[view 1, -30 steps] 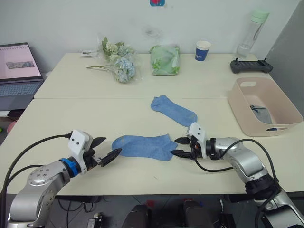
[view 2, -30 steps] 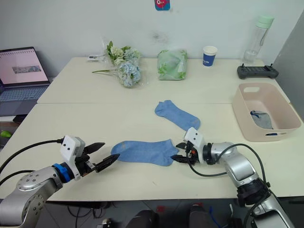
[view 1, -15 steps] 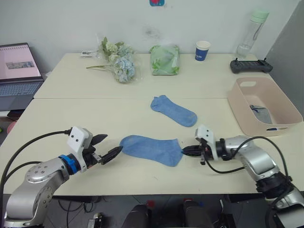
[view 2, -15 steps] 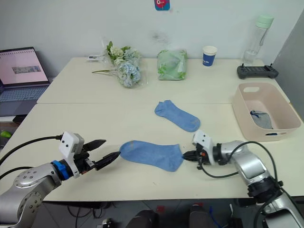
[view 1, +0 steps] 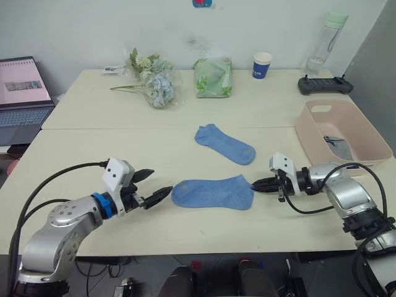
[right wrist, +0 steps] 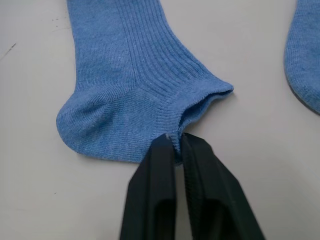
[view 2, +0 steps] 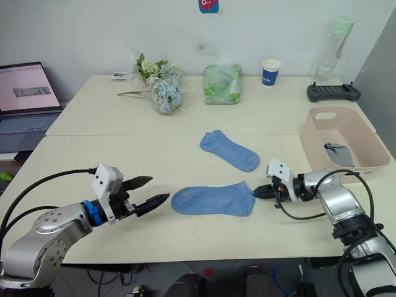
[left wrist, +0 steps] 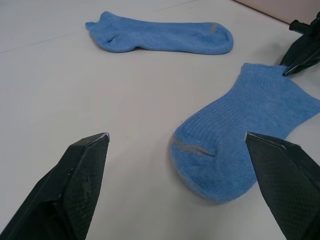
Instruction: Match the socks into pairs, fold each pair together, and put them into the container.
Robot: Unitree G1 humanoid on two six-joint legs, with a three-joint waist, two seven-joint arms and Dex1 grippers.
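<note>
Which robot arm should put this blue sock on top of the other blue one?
The right: its end effector is already shut on the near sock at its cuff. The left end effector is open, holding nothing.

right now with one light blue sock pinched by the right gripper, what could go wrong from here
1. The right gripper holds only the cuff edge of the near light blue knit sock, so the thin fold may slip free under a pull.
2. The left gripper is open, short of the toe; closing there may catch nothing.
3. The second light blue sock lies apart, so matching may leave the pair crooked.
</note>
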